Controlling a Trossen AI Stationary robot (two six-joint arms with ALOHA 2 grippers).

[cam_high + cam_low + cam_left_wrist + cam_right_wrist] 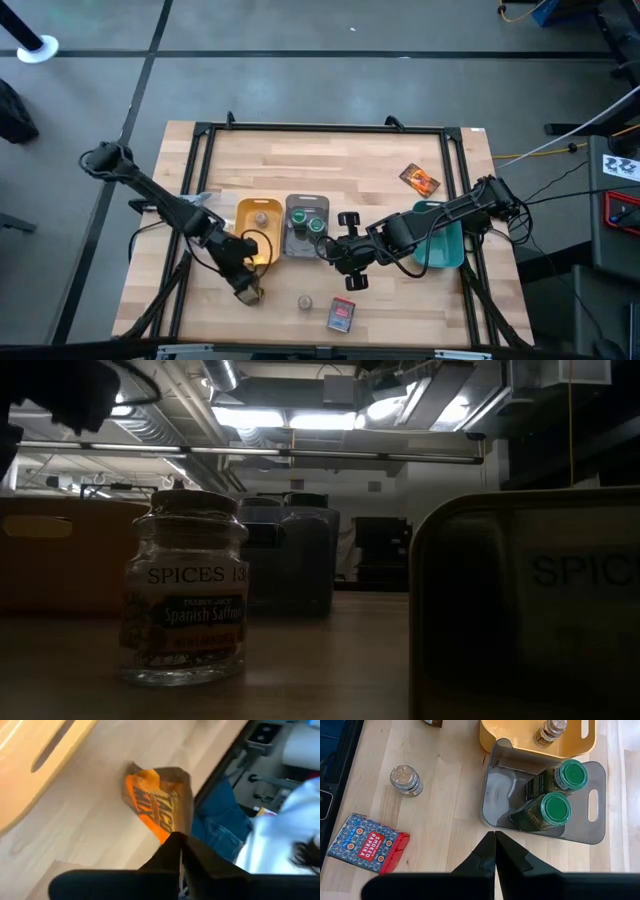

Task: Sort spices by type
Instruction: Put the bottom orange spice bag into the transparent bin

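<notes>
My left gripper [247, 290] is by the table's near edge, left of centre, shut on a brown-orange packet [157, 802]. My right gripper [495, 840] hovers shut above the table, just near-right of the grey tray [495, 775], touching nothing. Two green-lidded jars [556, 810] [570, 774] lie in that grey tray. One tan-grey jar [550, 731] is in the yellow tray [243, 215]. The other tan-grey jar [406, 779] stands on the table. A red box [367, 842] lies flat near it. The second packet [420, 179] lies far right. A second red box does not show. My left gripper pinches the packet between its two shut fingers [192, 857] at one edge [175, 827]. The packet is creased and juts out ahead of the fingertips, just over the wood by the near edge. Whether it is lifted clear or rests on the table I cannot tell.
A teal tray [445, 245] sits under my right arm at the table's right side. In the low view the standing jar [185, 600] and the red box [530, 610] stand close to the camera. A person in jeans [225, 820] stands beyond the near edge. Bare wood lies across the far half.
</notes>
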